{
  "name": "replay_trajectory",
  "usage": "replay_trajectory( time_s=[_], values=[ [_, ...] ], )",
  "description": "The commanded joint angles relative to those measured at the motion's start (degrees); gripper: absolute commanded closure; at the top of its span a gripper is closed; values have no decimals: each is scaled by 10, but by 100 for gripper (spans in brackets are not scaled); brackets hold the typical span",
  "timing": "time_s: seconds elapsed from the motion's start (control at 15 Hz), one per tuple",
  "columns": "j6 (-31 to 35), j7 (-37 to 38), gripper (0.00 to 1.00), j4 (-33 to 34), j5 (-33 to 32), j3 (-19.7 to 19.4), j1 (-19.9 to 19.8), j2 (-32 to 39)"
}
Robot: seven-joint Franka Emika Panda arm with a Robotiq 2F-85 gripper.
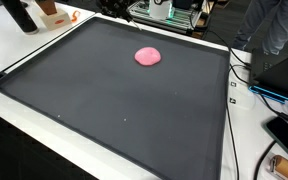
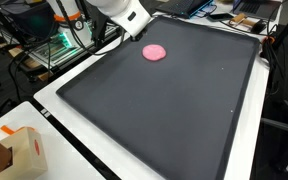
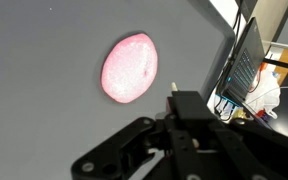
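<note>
A: Wrist view, nearest first. What is the gripper (image 3: 156,145) doing?

B: Its black body and linkage fill the lower edge of that view. The fingertips are not clearly shown, so I cannot tell whether the jaws stand apart or together, or whether they hold anything.

A: Closest item on the mat?

B: A pink lump (image 3: 130,68), oval with a slightly grainy surface. It lies flat on the dark mat (image 3: 44,90), near the gripper but apart from it, with no contact.

A: Does it show in both exterior views?

B: Yes. The pink lump (image 1: 148,56) sits alone on the mat (image 1: 114,100), towards its far edge. From the opposite side the lump (image 2: 155,52) sits just beside the white wrist housing, and the gripper (image 2: 112,36) hangs over the mat border next to it.

A: Support?

B: The mat (image 2: 174,110) covers most of a white tabletop (image 1: 14,45), which shows as a pale margin around it.

A: Further out?

B: A cardboard box (image 2: 19,150) stands on the tabletop corner, well apart from the lump. Cables (image 1: 240,70) run along the mat's side. A laptop stands beyond the mat edge in the wrist view.
</note>
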Motion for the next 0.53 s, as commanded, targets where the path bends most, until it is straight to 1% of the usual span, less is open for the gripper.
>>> replay_trajectory(
  time_s=[0.0,0.47],
  values=[
    [-10,-26,97,3,20,-2,-19,23],
    [-2,-26,97,4,34,0,-34,51]
  ],
)
